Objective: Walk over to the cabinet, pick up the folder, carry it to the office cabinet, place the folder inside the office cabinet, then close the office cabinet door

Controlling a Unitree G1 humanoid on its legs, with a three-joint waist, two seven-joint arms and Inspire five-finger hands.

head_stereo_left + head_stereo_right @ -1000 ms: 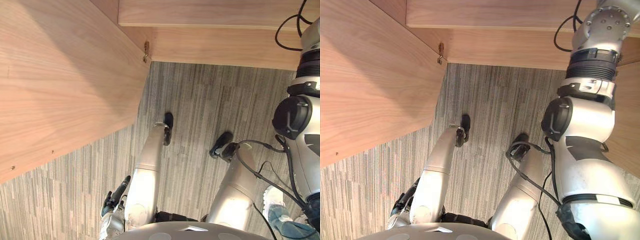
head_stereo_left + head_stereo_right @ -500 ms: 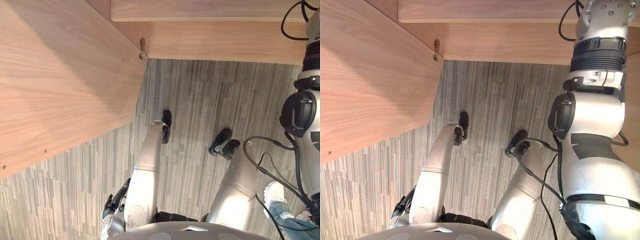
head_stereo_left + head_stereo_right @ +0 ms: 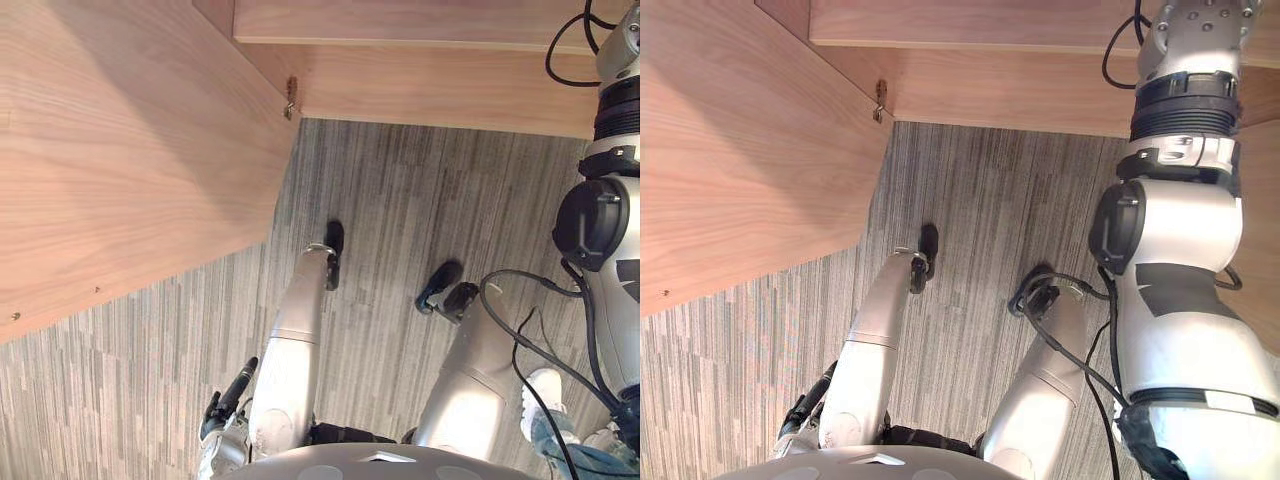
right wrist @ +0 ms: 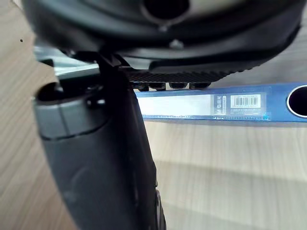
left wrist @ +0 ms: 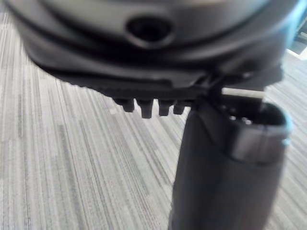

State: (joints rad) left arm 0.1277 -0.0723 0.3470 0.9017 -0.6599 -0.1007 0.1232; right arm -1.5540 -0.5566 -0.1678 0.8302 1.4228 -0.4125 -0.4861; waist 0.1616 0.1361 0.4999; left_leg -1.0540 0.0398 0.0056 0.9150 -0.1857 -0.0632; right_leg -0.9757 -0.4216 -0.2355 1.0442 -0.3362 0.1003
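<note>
The blue folder (image 4: 249, 102), its spine bearing a white label and a barcode, rests on a pale wooden shelf (image 4: 225, 177) inside the office cabinet. My right hand (image 4: 96, 158) is just in front of it with fingers straight and thumb standing out, gripping nothing. The right arm (image 3: 1170, 250) reaches up past the cabinet's lower panel (image 3: 430, 90). The cabinet door (image 3: 120, 150) stands swung open on my left, hung on a hinge (image 3: 291, 100). My left hand (image 3: 228, 398) hangs low by my side over the carpet, open and empty.
Grey striped carpet (image 3: 400, 200) covers the floor in front of the cabinet. A person's white shoe and jeans leg (image 3: 548, 405) show at the lower right, close behind my right arm.
The whole picture has shifted slightly, so the camera moved. The right arm stays raised into the cabinet and the left hand stays hanging low.
</note>
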